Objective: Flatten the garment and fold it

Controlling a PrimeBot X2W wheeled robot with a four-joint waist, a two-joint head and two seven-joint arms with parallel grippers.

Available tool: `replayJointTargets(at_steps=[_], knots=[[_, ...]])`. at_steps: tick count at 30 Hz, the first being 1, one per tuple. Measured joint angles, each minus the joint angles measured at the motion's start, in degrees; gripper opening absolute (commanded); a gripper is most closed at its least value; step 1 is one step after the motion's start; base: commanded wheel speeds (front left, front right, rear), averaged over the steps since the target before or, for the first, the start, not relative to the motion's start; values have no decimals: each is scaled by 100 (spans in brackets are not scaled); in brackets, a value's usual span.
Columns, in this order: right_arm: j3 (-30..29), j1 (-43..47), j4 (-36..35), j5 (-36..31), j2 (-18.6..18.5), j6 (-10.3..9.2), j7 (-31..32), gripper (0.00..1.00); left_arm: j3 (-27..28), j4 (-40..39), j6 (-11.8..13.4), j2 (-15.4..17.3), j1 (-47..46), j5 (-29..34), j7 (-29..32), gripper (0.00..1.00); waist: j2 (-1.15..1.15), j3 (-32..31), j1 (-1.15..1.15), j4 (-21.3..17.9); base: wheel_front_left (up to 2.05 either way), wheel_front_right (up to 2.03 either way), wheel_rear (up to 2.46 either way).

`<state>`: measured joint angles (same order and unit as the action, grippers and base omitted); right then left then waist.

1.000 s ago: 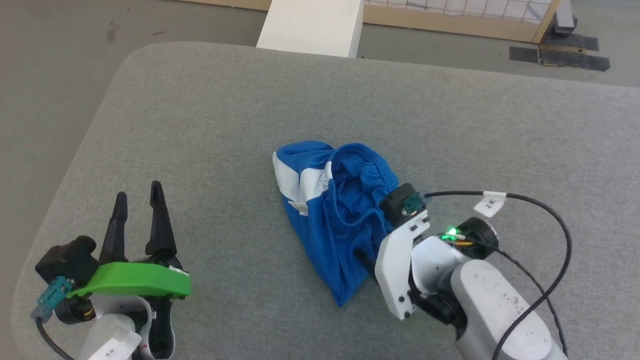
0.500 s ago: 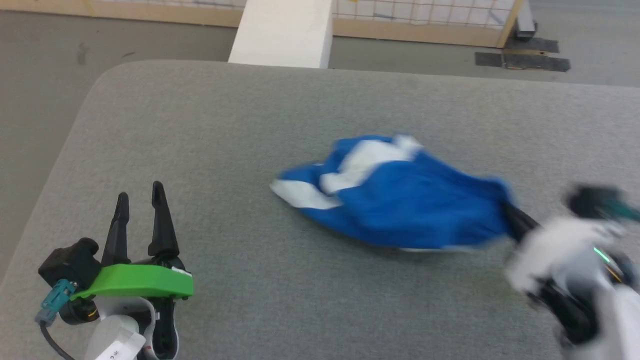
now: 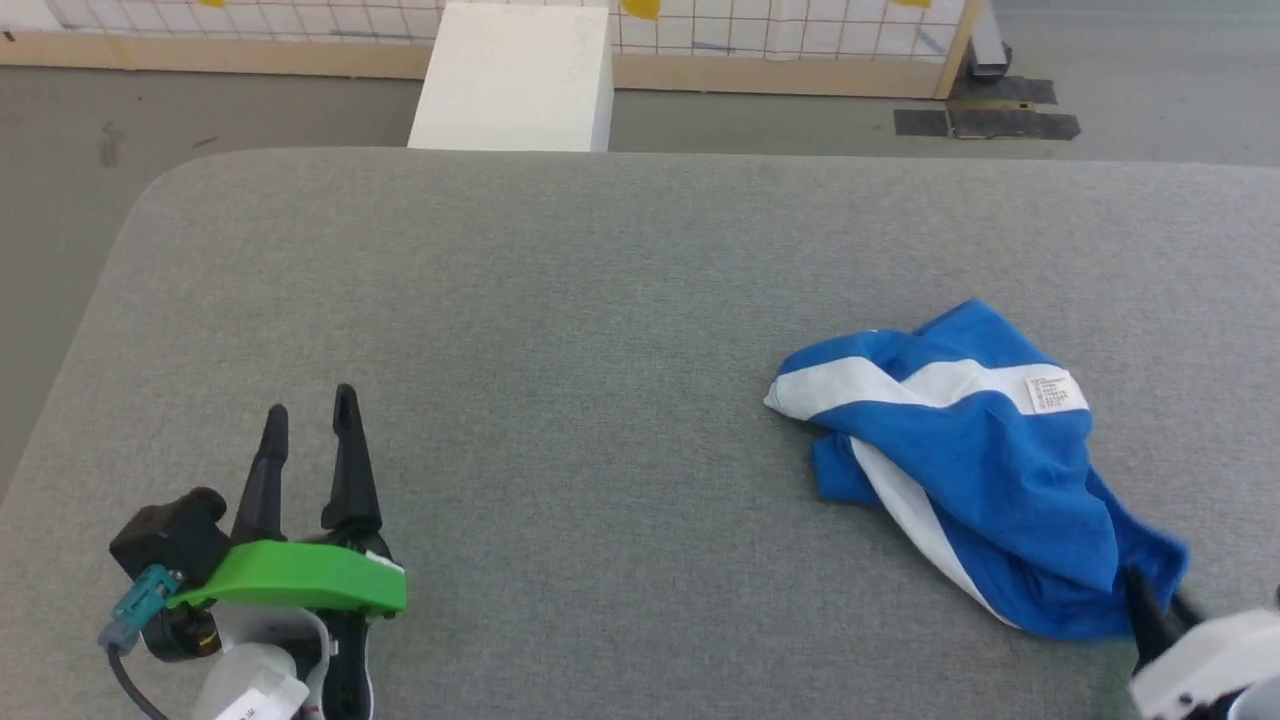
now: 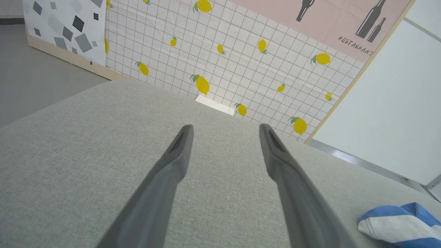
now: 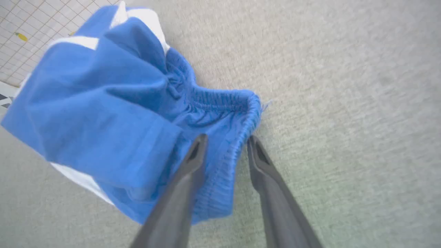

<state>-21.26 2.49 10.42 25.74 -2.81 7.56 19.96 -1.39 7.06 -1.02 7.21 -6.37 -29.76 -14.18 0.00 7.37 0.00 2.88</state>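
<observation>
A wide grey padded table takes up most of the head view, with rounded corners at its far left. Beyond its far edge lies a grey floor. A wall panel with a grid and yellow lemons stands behind that. A white block stands just past the far edge of the table, left of the middle.

The blue shorts lie crumpled on the right side of the table, towards the near edge and well apart from the left arm. They are bunched rather than flat, with folds lying over one another. In the left wrist view one corner of them shows at the lower right.

The left gripper is at the near left over bare table, under a green cover. Its two fingers are spread wide with nothing between them.

The right gripper is at the near right corner, at the near end of the shorts. In the right wrist view its fingers stand partly apart. The gathered waistband runs between the fingers. Whether they press on the fabric I cannot tell, and that view is blurred.

A white stripe crosses the far part of the shorts. A small white label sits at its right end.
</observation>
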Motion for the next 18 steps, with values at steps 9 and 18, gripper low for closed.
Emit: replayJointTargets(at_steps=[9,18], knots=[[-431,-447,-734,-402,-9,1,-1098,100,-601,-25,-202,-85,-219,-155,804,100,0,-32,0,-259,0,0,0],[-174,-514,-851,-289,-7,0,-1044,100,-2391,673,-519,-344,-1729,-478,3535,100,0,170,0,-722,0,0,0]])
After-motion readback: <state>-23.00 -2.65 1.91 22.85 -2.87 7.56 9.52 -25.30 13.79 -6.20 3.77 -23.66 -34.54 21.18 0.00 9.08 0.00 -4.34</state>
